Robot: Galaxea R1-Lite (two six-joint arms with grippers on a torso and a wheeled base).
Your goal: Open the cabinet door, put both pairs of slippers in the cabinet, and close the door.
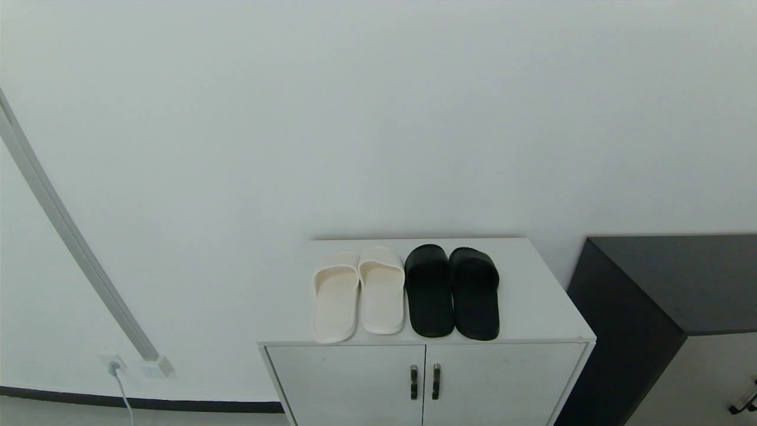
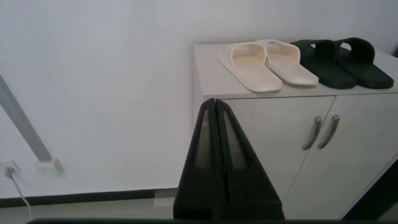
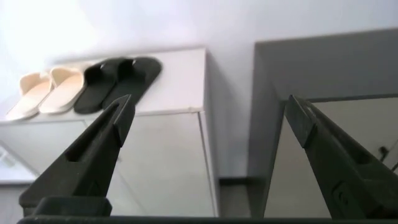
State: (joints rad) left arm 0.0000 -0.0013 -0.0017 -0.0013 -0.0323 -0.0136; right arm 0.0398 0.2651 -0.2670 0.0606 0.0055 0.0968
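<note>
Cabinet doors (image 1: 355, 384) sit shut at the lower centre of the head view. Their two upright handles (image 1: 414, 381) meet at the seam. White slippers (image 1: 369, 296) and black slippers (image 1: 432, 293) lie on top, toes toward the wall. A dark cabinet (image 1: 650, 296) crowds the right side.

In the left wrist view, our left hand (image 2: 215, 102) is pinched narrow, well apart from the handles.

In the right wrist view, our right hand (image 3: 208, 102) gapes wide, and we judge it readier to take a handle.

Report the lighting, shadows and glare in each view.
Head view: soft, even light; the black slippers and white slippers cast only faint shadows on the cabinet. Left wrist view: the left hand is a dark shape against the pale wall. Right wrist view: the wall is glaringly bright above the white slippers.
</note>
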